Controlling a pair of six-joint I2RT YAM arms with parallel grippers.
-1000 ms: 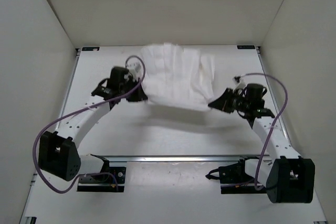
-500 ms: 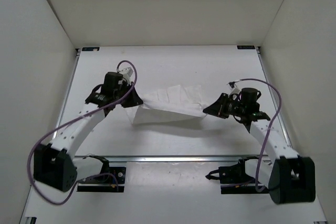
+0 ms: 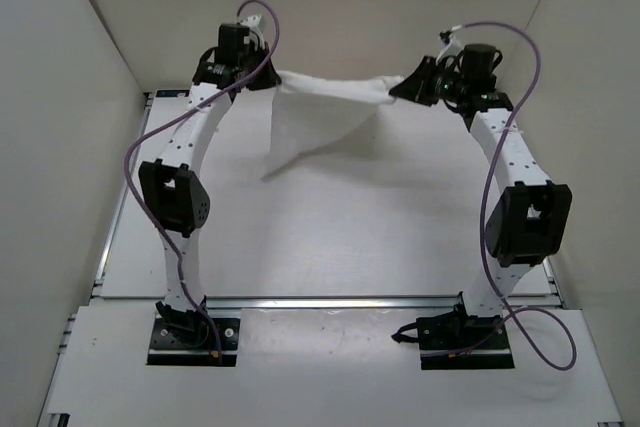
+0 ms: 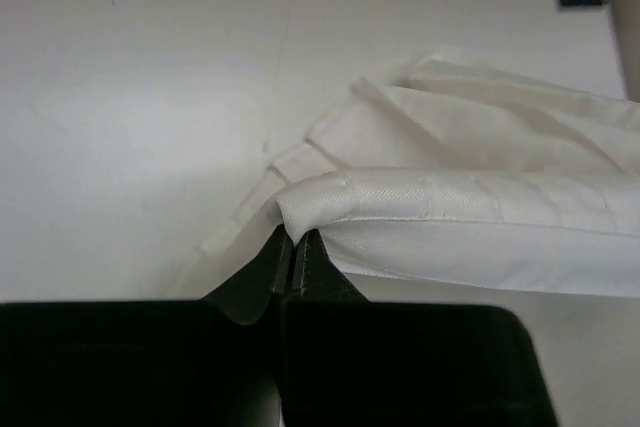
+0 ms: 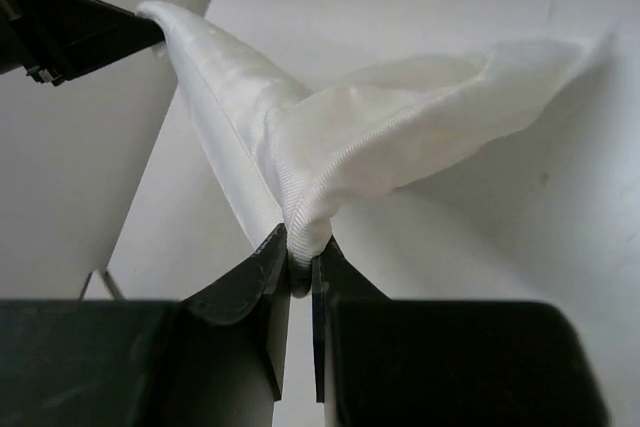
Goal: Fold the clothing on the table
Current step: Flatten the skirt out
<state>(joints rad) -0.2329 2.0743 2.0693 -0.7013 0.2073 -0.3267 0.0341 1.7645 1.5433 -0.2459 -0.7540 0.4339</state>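
Top external: left hand (image 3: pixel 268 80) and right hand (image 3: pixel 398 90) have hoisted the clothing (image 3: pixel 320 119).

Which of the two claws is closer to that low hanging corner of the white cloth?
Left. The left end effector pinches the clothing on the side where its corner droops; the right end effector pinches the opposite end, farther away.

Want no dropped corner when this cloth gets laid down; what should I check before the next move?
1. Left pincer shut on one end of the clothing: ok.
2. Right pincer shut on the opposite end: ok.
3. Upper edge stretched between both pincers: ok.
4. Clothing hanging flat, unbunched: not ok, it drapes unevenly, lowest on the left.
5. Lower edge touching the table: cannot tell.
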